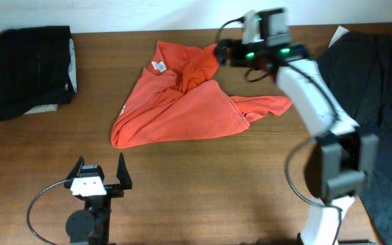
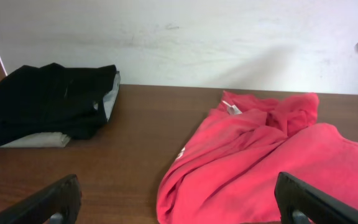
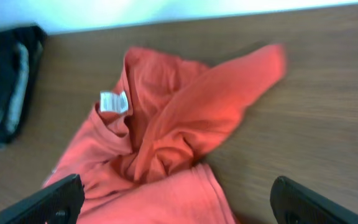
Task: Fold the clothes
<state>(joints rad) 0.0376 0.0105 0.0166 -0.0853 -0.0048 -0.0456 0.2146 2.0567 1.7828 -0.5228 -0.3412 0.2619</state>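
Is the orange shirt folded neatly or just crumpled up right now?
Crumpled, not folded: the T-shirt lies in a bunched, uneven heap, its neck tag exposed and one sleeve trailing out.

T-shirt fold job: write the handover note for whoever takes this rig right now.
Left pincer: open and empty, near the front of the table, short of the T-shirt.
Right pincer: open and empty, over the shirt's far right part; it does not touch the cloth.
T-shirt: a bunched heap mid-table, white neck label showing, one part trailing to the right.
A dark pile sits far left and a dark garment lies at the right.
Done: no fold yet.
To do: spread it flat, then fold it.
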